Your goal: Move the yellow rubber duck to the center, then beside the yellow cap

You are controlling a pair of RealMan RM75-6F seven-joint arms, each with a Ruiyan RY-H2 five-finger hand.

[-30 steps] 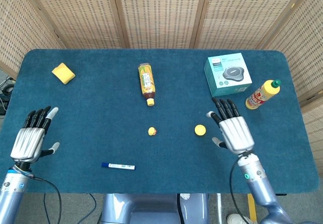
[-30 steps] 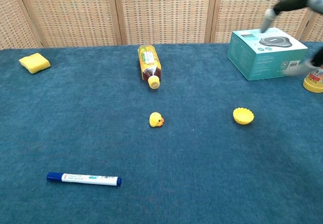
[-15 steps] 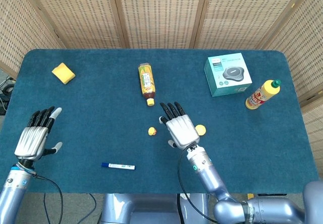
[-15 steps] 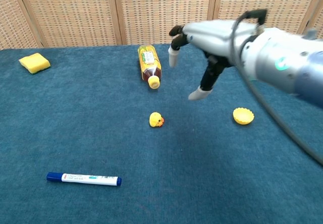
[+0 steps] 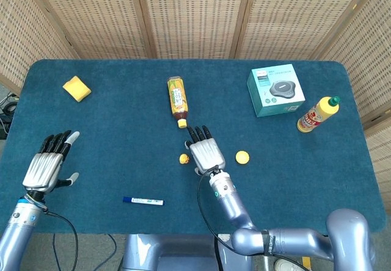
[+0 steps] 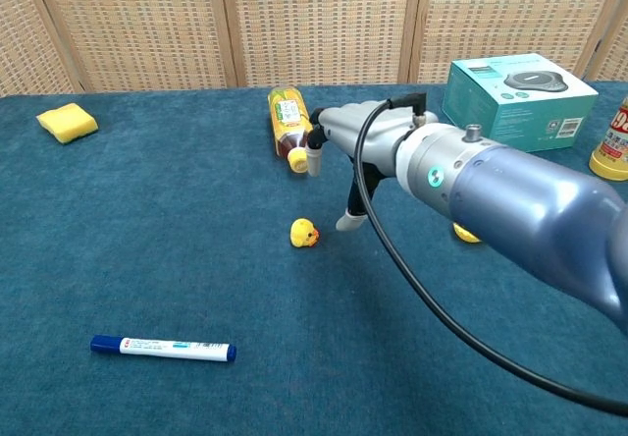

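The small yellow rubber duck point(image 5: 183, 158) point(image 6: 304, 233) sits on the blue table near its middle. My right hand point(image 5: 204, 151) point(image 6: 339, 146) hovers open just right of the duck, fingers spread and pointing away from me, not touching it. The yellow cap point(image 5: 242, 157) lies to the right of that hand; in the chest view my right arm hides most of the cap point(image 6: 463, 234). My left hand point(image 5: 47, 165) is open over the table's left edge, far from the duck, and shows only in the head view.
A tea bottle point(image 5: 177, 100) point(image 6: 289, 126) lies on its side behind the duck. A blue marker point(image 5: 143, 201) point(image 6: 162, 348) lies front left, a yellow sponge point(image 5: 76, 88) point(image 6: 67, 122) back left. A teal box point(image 5: 276, 90) point(image 6: 518, 97) and yellow squeeze bottle point(image 5: 317, 114) point(image 6: 612, 145) stand back right.
My right hand has swept left from beside the cap to just right of the duck, staying open. The duck and cap have not moved. My left hand has drifted slightly.
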